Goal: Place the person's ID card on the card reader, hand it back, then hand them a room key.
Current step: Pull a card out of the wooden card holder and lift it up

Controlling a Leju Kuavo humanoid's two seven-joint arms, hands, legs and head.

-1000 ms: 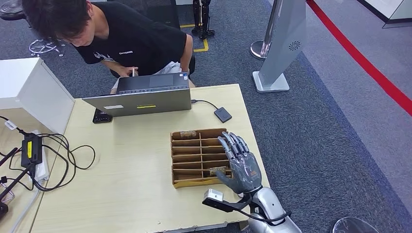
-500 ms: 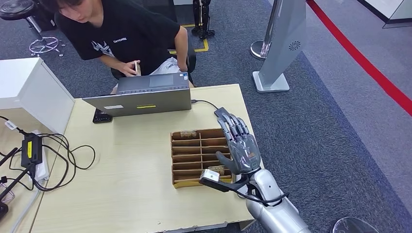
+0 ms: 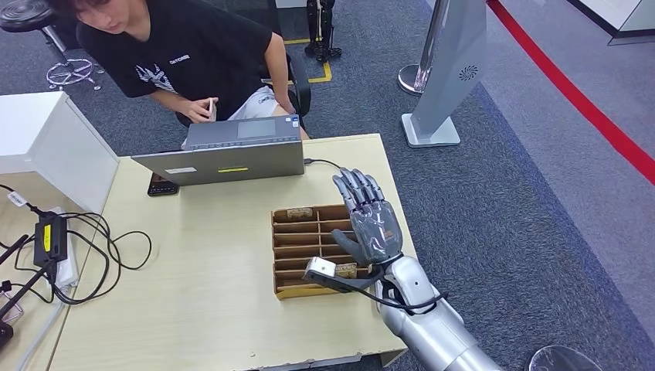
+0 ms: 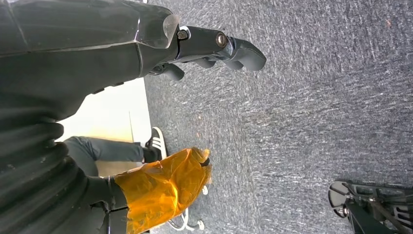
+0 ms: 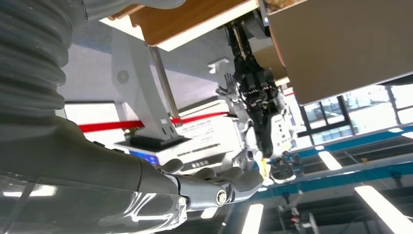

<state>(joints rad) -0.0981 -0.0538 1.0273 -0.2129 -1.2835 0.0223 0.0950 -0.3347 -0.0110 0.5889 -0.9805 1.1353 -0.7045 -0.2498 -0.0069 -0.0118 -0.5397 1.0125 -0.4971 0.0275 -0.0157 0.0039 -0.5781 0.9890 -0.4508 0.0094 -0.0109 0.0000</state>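
Right robot hand (image 3: 369, 219) spread above compartment tray (image 3: 309, 249)

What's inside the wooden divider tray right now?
The wooden divider tray shows one brownish item in its far slot and another in a near slot. The right robot hand and its wrist camera cover the tray's right side, hiding whatever lies there.

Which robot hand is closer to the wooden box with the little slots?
The right hand. It hovers open over the right end of the wooden box. The left hand hangs low over the carpet, away from the tabletop.
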